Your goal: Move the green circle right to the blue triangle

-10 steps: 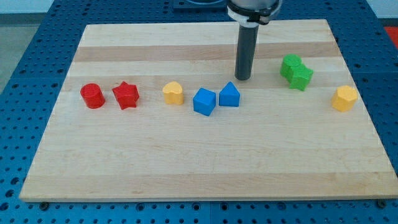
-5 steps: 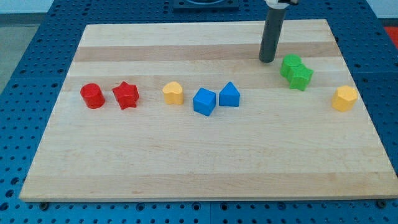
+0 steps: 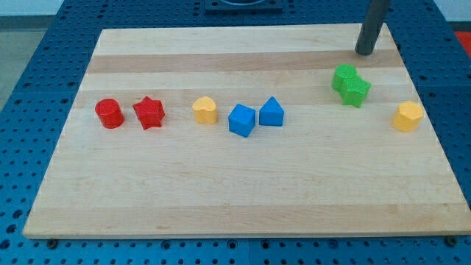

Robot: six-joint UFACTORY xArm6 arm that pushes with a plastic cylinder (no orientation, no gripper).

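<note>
Two green blocks touch each other at the view's right: the upper-left one (image 3: 343, 76) looks like the green circle, the lower-right one (image 3: 357, 91) like a star. The blue triangle (image 3: 271, 112) stands near the board's middle, with a blue cube (image 3: 241, 120) close by on its left. My tip (image 3: 364, 52) rests on the board near the top right, above and slightly right of the green blocks, not touching them.
A yellow block (image 3: 205, 110) lies left of the blue cube. A red star (image 3: 149, 112) and a red cylinder (image 3: 110, 112) lie at the left. A yellow hexagon (image 3: 408, 116) sits near the right edge of the wooden board (image 3: 235, 191).
My tip has moved from just above the blue triangle up and to the right, past the green blocks, to the board's top right. No block has moved.
</note>
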